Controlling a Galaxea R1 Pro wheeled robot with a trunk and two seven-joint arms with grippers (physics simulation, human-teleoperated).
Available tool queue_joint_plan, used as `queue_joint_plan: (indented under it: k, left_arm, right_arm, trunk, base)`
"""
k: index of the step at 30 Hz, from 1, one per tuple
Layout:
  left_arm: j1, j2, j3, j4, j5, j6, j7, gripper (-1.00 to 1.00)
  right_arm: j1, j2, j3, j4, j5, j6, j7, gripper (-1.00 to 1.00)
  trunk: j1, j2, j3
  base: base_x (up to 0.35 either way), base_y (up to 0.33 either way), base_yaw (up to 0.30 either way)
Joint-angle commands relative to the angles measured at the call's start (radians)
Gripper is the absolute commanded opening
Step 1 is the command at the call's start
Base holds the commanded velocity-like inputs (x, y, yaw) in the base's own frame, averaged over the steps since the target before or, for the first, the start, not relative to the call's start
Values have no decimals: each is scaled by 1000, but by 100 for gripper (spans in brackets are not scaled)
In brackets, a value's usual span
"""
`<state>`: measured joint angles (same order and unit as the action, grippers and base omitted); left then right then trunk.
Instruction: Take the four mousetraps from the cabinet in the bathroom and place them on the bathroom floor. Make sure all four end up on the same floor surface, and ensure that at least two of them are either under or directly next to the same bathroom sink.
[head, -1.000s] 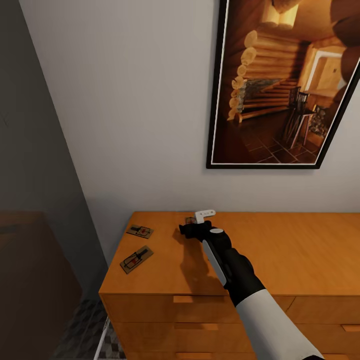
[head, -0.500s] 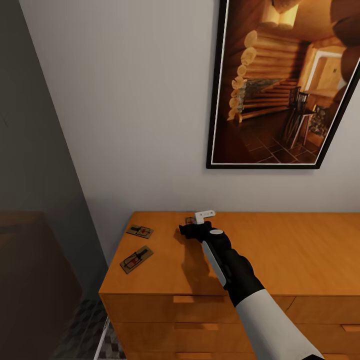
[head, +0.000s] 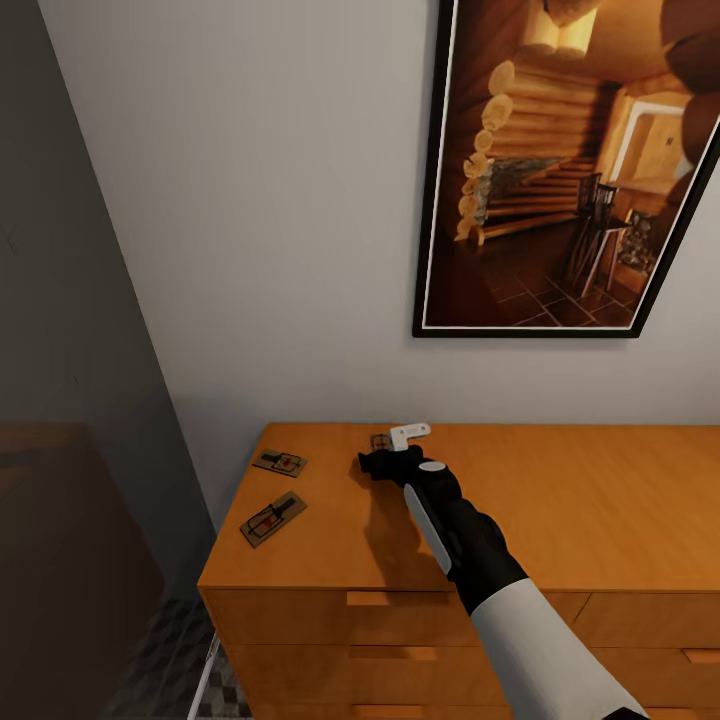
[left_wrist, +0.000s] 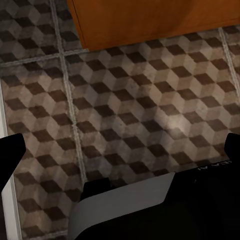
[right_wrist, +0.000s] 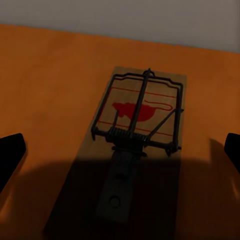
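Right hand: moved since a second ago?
Yes, slightly: the right hand crept down in the head view over the low orange-brown wooden cabinet, open above a flat wooden mousetrap.

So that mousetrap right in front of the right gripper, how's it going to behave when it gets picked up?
The mousetrap looks like a thin, flat wooden board, so probably stiff and light. Lying flush on the cabinet, its low edges may be hard to pinch. The right gripper could snag its raised wire fittings.

wall: plain pale grey wall (head: 250, 200) behind the furniture
picture: black-framed log cabin picture (head: 570, 170) hanging on it
side: darker grey panel (head: 60, 300) at left
light: soft, even
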<state>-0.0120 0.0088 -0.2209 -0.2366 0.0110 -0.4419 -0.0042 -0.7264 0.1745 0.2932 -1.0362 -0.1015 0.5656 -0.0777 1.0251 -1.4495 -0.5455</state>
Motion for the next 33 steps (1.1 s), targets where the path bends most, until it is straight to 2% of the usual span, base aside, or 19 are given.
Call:
queue_joint_plan:
  k: [1,33]
  left_arm:
    - [0,0,-3,0,1,-3,0,100]
    - [-1,0,-3,0,1,-3,0,100]
  right_arm:
    - [-1,0,1,0,-10,2,-8,100]
    - [1,0,1,28,-11,-10,-8,100]
  trunk:
    - [0,-1,-1]
    - [0,-1,-1]
  base:
    - [0,0,0]
    - [0,0,0]
